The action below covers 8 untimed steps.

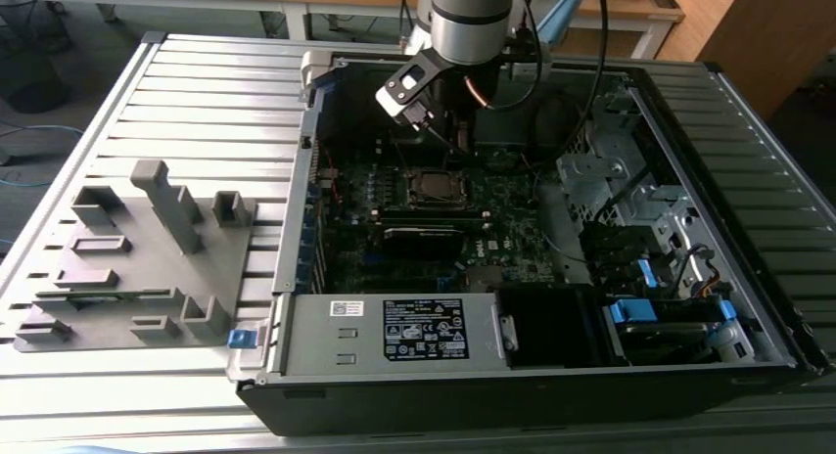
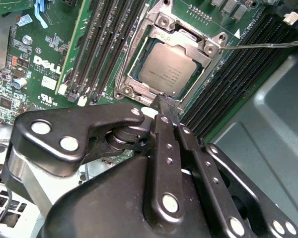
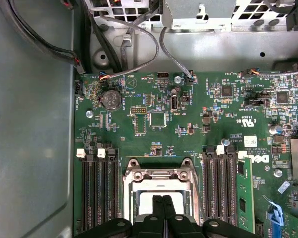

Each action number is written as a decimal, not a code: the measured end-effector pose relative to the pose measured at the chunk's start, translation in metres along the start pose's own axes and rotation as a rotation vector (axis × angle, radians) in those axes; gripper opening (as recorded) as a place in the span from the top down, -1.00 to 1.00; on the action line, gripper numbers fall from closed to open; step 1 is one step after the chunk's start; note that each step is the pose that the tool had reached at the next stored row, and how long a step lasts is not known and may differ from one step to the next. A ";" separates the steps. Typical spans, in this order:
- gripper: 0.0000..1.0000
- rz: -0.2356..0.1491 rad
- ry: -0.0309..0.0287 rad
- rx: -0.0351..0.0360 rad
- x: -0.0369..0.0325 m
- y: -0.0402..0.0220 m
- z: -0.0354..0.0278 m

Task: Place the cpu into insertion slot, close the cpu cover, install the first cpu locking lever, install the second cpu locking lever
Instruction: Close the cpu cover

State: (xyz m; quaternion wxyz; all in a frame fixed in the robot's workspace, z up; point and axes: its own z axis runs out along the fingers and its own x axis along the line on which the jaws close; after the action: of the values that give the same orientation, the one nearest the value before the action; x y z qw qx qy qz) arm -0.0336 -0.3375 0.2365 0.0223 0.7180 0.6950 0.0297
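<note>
The cpu (image 2: 166, 69), a flat silver-grey square, lies in the socket on the green motherboard (image 2: 49, 59). The cpu cover (image 2: 137, 53), a silvery frame, lies down around it, and the chip shows through its square opening. A thin metal locking lever (image 2: 263, 45) sticks out from one socket corner. My gripper (image 2: 164, 101) is shut with nothing between its black fingers, and its tips are at the socket's edge. In the first wrist view the gripper (image 3: 164, 199) is over the cover (image 3: 159, 176). In the exterior view the gripper (image 1: 457, 158) hangs just behind the socket (image 1: 432, 185).
Black memory slots (image 3: 97, 183) flank the socket on both sides. The open computer case (image 1: 313, 239) walls in the board, with cables (image 3: 139, 34) and drive bays (image 1: 640, 209) close by. A grey parts holder (image 1: 144, 249) sits on the slatted table at the exterior view's left.
</note>
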 end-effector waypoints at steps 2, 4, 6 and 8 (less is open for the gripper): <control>0.79 0.000 0.0000 0.0008 0.0000 0.0000 0.0000; 0.79 0.000 -0.0001 0.0089 0.0000 0.0000 0.0002; 0.79 0.000 -0.0005 0.0134 0.0000 -0.0001 0.0001; 0.79 0.000 -0.0006 0.0143 0.0000 -0.0001 0.0001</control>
State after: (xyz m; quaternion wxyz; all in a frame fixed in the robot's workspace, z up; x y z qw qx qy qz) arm -0.0337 -0.3375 0.2364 0.0174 0.7183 0.6951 0.0245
